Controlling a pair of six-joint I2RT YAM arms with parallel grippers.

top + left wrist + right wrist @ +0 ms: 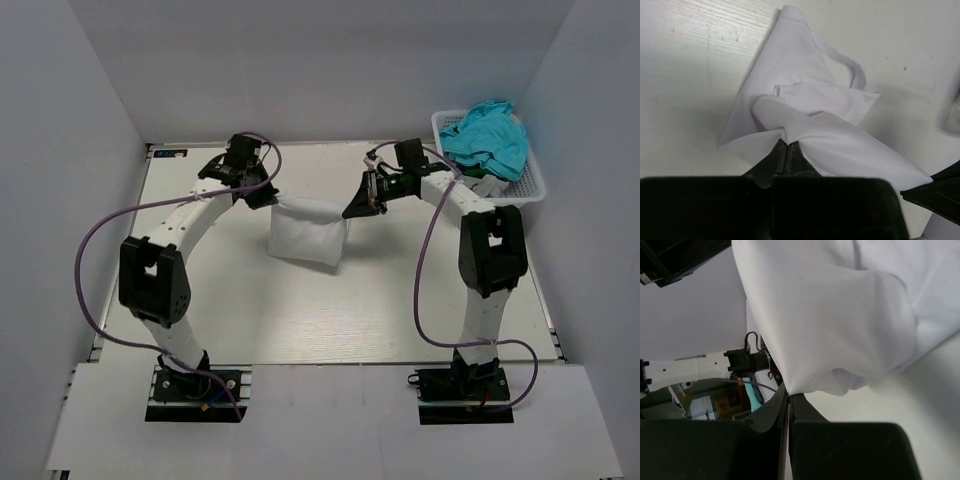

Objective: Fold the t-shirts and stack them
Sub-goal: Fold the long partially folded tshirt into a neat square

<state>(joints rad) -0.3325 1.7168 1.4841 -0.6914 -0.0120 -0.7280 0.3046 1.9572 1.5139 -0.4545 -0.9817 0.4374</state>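
Both jaws were shut tight on the t-shirt (308, 233), one pair at each end of its top edge. The white cloth hung between them as a bunched, roughly rectangular panel.

From the left wrist I saw the left jaws closed with no gap, a pinched fold of the t-shirt (790, 135) caught at their tips. The rest spread away ahead of those jaws in loose folds, with a narrow hemmed band looping out on the far side.

From the right wrist the right jaws were likewise pressed together on a corner of the t-shirt (840, 315). The cloth billowed up and across in front of them, filling most of that view.

Below the span between the jaws lay the pale surface (300, 320); whether the lower hem touched it I could not tell. Well outside the right jaws, past the right arm (455, 200), a white basket (530, 185) stood at the surface's far corner with a teal cloth (488, 138) heaped in it. The left arm (195, 215) curved in toward its jaws from the other side.
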